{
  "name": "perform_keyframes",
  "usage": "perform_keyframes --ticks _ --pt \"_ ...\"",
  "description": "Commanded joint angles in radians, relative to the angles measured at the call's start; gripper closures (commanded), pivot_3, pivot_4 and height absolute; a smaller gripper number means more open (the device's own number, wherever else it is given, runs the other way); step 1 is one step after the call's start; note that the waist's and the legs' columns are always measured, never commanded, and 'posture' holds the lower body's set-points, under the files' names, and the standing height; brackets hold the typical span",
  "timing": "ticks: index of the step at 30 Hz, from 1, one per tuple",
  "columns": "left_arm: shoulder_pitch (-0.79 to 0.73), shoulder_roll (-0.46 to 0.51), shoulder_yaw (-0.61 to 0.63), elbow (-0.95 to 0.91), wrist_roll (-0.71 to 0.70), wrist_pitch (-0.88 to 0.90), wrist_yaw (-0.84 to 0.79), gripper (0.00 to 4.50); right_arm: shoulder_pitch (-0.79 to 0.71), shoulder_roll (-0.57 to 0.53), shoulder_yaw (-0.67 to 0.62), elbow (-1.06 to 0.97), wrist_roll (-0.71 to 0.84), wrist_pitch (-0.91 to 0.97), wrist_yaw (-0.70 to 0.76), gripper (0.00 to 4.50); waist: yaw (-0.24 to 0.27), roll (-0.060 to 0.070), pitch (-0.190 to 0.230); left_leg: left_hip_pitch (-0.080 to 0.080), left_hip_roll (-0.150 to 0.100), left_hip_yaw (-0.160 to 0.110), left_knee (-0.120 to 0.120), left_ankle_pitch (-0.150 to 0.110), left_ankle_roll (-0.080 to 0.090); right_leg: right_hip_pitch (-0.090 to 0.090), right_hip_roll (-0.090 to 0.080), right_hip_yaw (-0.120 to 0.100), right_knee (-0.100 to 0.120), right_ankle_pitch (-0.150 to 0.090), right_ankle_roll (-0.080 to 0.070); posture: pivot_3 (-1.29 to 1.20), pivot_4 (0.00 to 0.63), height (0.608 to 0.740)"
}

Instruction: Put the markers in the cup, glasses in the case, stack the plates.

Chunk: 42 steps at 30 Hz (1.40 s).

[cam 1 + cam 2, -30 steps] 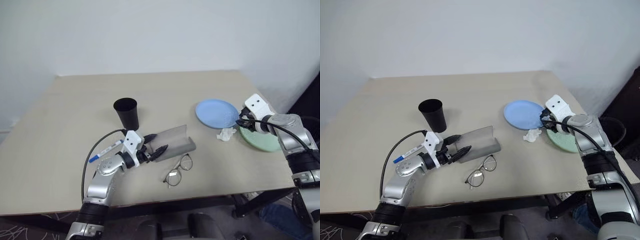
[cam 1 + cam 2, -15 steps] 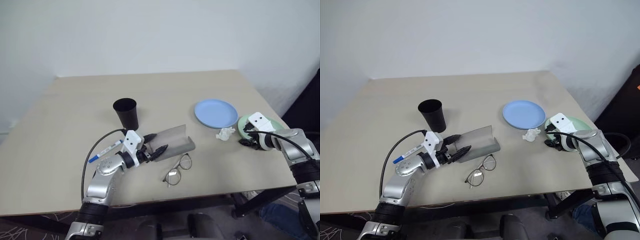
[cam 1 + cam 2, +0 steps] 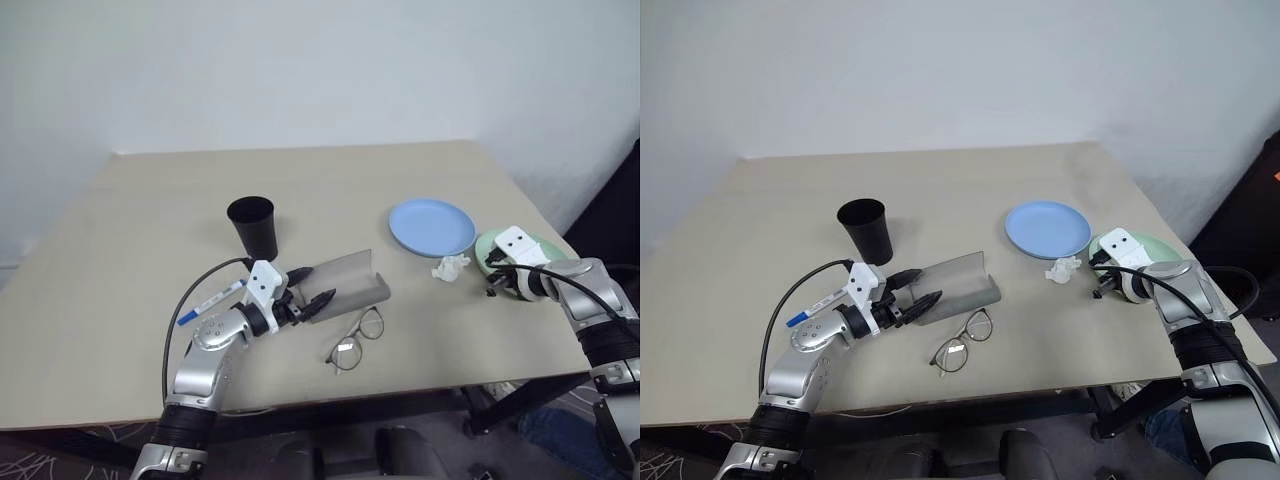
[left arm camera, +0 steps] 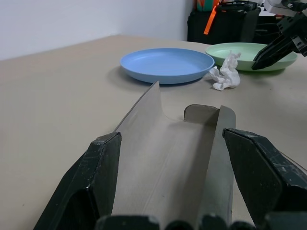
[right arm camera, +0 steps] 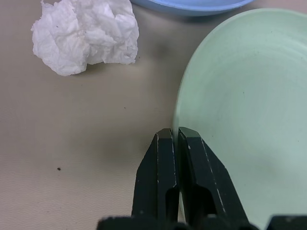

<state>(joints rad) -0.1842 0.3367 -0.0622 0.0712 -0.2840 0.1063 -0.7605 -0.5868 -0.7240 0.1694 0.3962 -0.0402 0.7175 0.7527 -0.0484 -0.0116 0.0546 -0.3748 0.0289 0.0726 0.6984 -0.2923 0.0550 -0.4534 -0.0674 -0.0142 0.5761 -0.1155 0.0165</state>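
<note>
Right wrist view: right gripper point(image 5: 173, 136) jaws pinch green plate point(image 5: 240, 105) rim; left gripper point(image 4: 168, 158) jaws wide, empty.

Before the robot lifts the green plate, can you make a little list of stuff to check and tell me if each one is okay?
1. right gripper shut on the green plate: ok, its fingers pinch the near rim.
2. blue plate ready to be stacked on: ok, nothing lies on it.
3. Path between the plates: not ok, the crumpled tissue lies beside both, so the lift should go over it.
4. left gripper out of the way: ok, it is open at the end of the grey case, far from the plates.
5. Grip firm enough to hold the plate level: cannot tell.
</note>
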Motion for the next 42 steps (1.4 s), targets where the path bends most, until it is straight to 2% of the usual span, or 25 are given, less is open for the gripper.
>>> perform_keyframes --ticks 1,9,17,28,36,42 --pt "-0.013 0.001 0.008 -0.035 -0.001 -0.016 0.001 0.93 -0.039 -0.01 -0.015 -0.013 -0.026 -0.016 -0.035 4.48 0.0 0.0 0.0 0.0 0.0 0.0 0.0 0.0 0.0 0.0 0.0 0.0 0.0 0.0 0.0 0.0 0.0 0.74" --pt "-0.02 -0.004 0.002 -0.03 0.0 -0.016 0.0 0.93 -0.115 0.0 -0.033 0.073 -0.058 -0.08 -0.149 4.48 0.0 0.0 0.0 0.0 -0.001 0.0 0.0 0.0 0.0 0.0 0.0 0.0 0.0 0.0 0.0 0.0 0.0 0.74" --pt "-0.013 0.0 0.003 -0.041 -0.014 -0.007 -0.017 0.93 -0.197 0.009 -0.027 0.141 -0.071 -0.263 -0.194 4.48 -0.001 0.001 0.0 -0.001 -0.001 0.0 0.0 0.0 0.0 0.0 0.0 0.001 0.0 0.0 0.0 0.0 0.0 0.74" --pt "0.004 0.015 -0.003 -0.079 -0.045 0.037 -0.079 0.93 -0.248 0.032 0.054 0.167 -0.062 -0.613 0.066 4.48 -0.001 0.001 0.0 -0.001 -0.001 -0.001 0.0 0.0 0.001 0.0 0.0 0.001 0.0 0.0 0.0 0.0 0.0 0.74" --pt "-0.011 0.012 -0.005 -0.073 -0.044 0.042 -0.083 0.93 -0.384 0.104 0.086 0.451 -0.093 -0.846 0.159 4.48 -0.002 0.001 0.0 0.0 -0.001 0.0 0.001 0.001 0.001 0.0 0.0 0.001 0.001 0.0 -0.001 0.0 0.0 0.74" --pt "-0.021 0.011 -0.003 -0.068 -0.04 0.038 -0.08 0.93 -0.481 0.18 0.085 0.657 -0.112 -0.917 0.2 4.48 -0.004 0.001 0.0 0.0 -0.001 0.0 0.001 0.001 0.001 0.0 0.0 0.001 0.001 0.001 -0.001 0.0 0.0 0.74"
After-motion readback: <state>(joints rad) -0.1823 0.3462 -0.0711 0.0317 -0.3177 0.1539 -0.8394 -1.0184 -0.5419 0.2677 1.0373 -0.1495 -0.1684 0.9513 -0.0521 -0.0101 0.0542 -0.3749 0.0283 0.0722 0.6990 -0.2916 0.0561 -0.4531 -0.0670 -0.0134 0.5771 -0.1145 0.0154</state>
